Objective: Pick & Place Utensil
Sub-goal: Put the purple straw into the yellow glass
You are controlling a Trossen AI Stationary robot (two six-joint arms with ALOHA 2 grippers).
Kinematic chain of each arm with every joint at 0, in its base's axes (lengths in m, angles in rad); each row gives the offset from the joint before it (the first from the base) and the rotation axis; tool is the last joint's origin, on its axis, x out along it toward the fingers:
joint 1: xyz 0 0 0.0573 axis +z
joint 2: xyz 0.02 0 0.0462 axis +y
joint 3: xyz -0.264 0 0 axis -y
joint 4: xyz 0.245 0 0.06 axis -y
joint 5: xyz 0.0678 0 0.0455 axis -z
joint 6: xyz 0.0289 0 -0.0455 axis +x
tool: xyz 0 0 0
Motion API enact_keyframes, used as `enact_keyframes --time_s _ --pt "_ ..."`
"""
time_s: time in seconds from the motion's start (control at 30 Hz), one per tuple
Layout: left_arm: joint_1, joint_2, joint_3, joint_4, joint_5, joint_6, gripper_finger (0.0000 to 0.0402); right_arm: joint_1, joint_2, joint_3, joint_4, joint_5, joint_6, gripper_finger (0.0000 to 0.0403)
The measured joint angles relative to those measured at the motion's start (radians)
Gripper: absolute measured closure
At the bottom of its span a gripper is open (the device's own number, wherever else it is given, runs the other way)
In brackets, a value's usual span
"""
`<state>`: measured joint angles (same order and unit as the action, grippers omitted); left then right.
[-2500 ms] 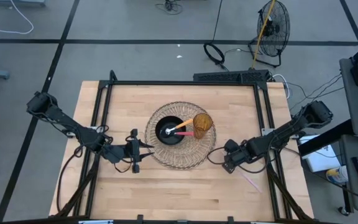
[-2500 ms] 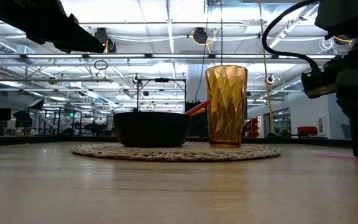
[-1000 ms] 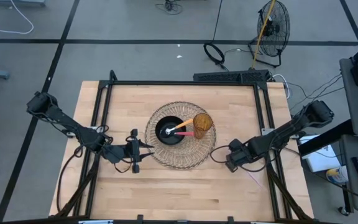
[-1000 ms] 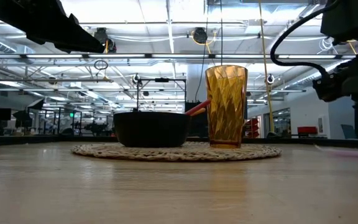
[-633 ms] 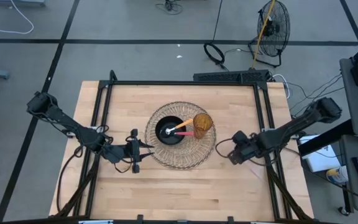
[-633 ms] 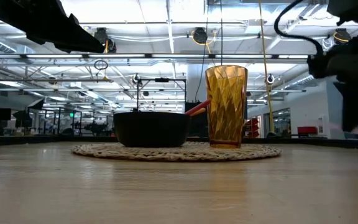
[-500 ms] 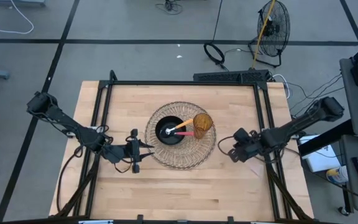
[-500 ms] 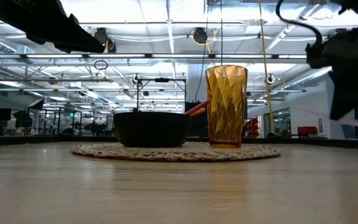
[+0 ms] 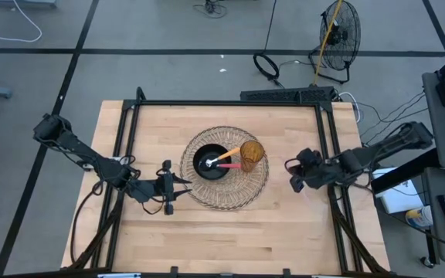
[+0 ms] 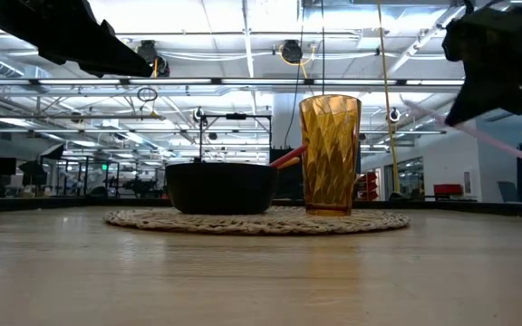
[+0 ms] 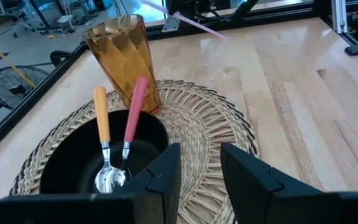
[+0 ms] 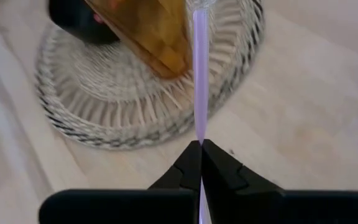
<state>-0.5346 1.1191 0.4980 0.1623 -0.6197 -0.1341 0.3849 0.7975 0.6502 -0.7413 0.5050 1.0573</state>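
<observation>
A black bowl (image 9: 209, 163) with an orange-handled and a pink-handled spoon (image 11: 131, 118) stands on a round woven mat (image 9: 226, 197), next to an amber glass (image 9: 252, 152). My right gripper (image 9: 292, 174) hovers right of the mat, above the table, shut on a thin lilac utensil (image 12: 199, 81). In the right wrist view the utensil points toward the glass (image 12: 154, 31). My left gripper (image 11: 201, 168) waits open at the mat's left edge, level with the bowl (image 11: 98, 168), with nothing between its fingers. My right gripper pinches the lilac utensil's thin handle (image 12: 199, 138) between its two fingertips. The handle runs along the fingers, sticking out ahead of them and showing again behind the tips. The utensil (image 10: 506, 145) hangs slanted in the air, clear of the table.
Black frame rails (image 9: 130, 147) run along the table's left, far and right sides. Bare wood (image 9: 222, 243) lies between the mat and the near edge. A fan (image 9: 338, 31) and cables lie on the floor beyond the far edge.
My right gripper has risen from the table with the lilac utensil and gone toward the far edge, turning as it went. The utensil, low by the right rail before, now hangs slanted, clear of the table and pointing at the glass.
</observation>
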Motion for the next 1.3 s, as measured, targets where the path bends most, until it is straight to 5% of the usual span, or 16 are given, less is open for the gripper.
enact_keyframes --time_s 0.7,1.3 --pt "0.000 0.000 0.000 0.002 0.000 -0.006 0.0282 -0.160 -0.124 0.151 0.198 0.035 -0.562 0.0403" --pt "0.000 0.000 0.000 0.022 0.000 -0.005 0.0282 -0.223 -0.102 0.219 0.717 0.045 -1.122 0.0403"
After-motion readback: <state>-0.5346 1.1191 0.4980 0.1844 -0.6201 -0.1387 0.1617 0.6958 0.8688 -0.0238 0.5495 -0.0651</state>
